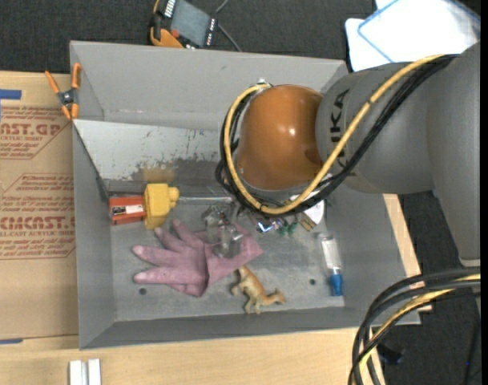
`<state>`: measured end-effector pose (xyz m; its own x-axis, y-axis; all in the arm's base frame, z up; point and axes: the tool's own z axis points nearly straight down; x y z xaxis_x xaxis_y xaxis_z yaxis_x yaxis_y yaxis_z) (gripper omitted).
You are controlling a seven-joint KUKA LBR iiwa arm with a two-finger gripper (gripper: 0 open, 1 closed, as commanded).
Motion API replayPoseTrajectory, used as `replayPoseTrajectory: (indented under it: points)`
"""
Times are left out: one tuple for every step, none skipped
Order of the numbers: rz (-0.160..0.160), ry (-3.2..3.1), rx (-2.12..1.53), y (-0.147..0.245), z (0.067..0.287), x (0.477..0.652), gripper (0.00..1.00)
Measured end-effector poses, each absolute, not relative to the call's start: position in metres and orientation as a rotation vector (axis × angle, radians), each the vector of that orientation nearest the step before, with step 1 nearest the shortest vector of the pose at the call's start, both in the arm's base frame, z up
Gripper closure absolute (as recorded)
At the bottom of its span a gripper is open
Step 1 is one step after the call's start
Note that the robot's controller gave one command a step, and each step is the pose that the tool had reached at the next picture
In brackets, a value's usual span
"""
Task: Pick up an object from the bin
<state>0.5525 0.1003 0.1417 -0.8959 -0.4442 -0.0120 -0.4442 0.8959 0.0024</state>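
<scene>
My gripper (224, 235) reaches down from under the orange dome onto the right part of a pink rubber glove (183, 261), which lies spread flat in the middle of the bin floor with its fingers pointing left. The metal fingertips sit right at the glove's wrist end, touching or just above it. A small tan toy animal (256, 290) lies just below and to the right of the gripper, near the front wall.
A yellow and orange tool (147, 204) lies at the back left of the floor. A clear tube with a blue cap (332, 263) lies at the right. Small green and white bits (296, 224) sit under the dome's edge.
</scene>
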Motion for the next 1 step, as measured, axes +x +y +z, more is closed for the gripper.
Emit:
replayPoseTrajectory:
  points:
    - [0.01,3.045,-0.713,0.0968,0.1364,0.5545,1.0]
